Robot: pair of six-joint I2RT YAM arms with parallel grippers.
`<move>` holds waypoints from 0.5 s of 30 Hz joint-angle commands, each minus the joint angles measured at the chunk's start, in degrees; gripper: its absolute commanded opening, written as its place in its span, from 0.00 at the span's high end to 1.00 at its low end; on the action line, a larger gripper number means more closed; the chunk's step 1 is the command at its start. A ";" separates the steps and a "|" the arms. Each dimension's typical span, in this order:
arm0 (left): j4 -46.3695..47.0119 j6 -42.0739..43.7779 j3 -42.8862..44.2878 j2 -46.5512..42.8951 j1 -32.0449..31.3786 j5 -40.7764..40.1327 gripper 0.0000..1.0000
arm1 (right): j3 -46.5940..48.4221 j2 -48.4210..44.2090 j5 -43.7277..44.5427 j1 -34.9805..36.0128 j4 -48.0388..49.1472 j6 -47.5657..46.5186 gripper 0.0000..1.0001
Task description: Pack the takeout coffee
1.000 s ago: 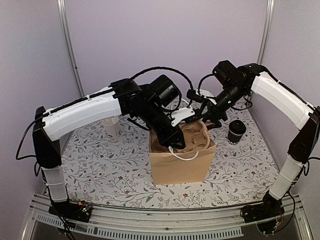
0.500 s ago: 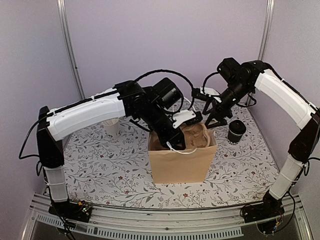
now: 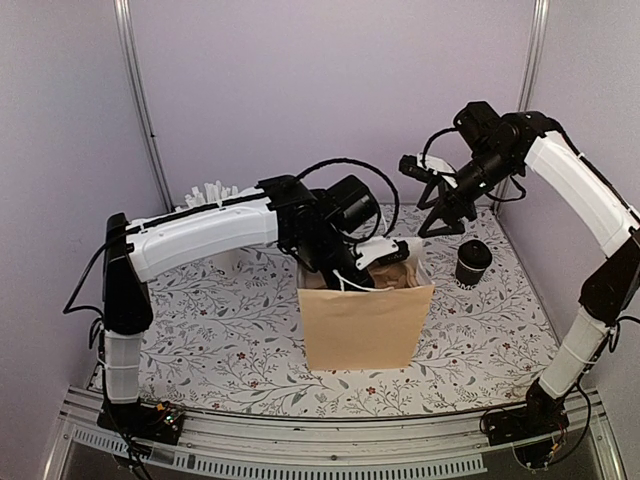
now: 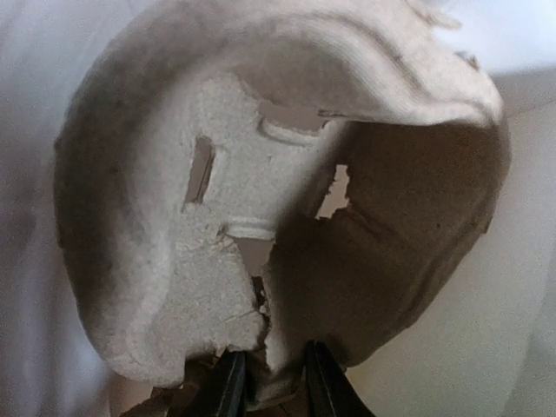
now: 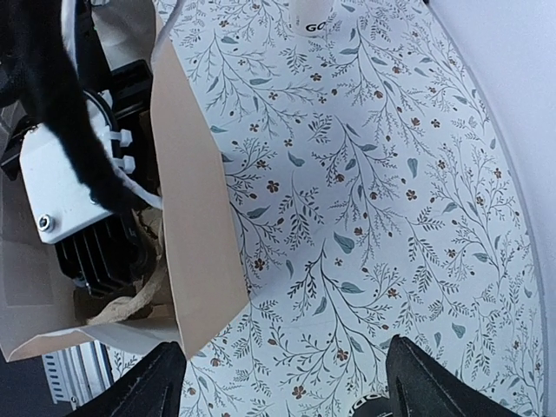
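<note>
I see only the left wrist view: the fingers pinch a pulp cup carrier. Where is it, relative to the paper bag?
Observer: The left gripper holds the pulp cup carrier inside the open mouth of the brown paper bag.
Operator: And where is the coffee?
Observer: The black coffee cup stands upright on the table, right of the bag, its lid on, untouched.
Operator: Is the other arm busy?
Observer: No. The right gripper hangs open and empty above the table.

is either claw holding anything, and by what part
The left claw pinches the pulp cup carrier by its torn edge; the right claw is open, holding nothing.
</note>
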 commanded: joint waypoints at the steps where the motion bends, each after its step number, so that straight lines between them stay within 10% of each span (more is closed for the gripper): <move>1: -1.40 0.09 -2.58 -0.52 0.50 0.26 0.75 | 1.66 -3.81 -2.37 -1.99 1.56 -0.92 0.16; 15: -3.48 -4.99 -11.33 -3.90 -0.01 -0.76 0.73 | -3.75 -6.28 -6.01 -2.05 6.98 0.52 0.15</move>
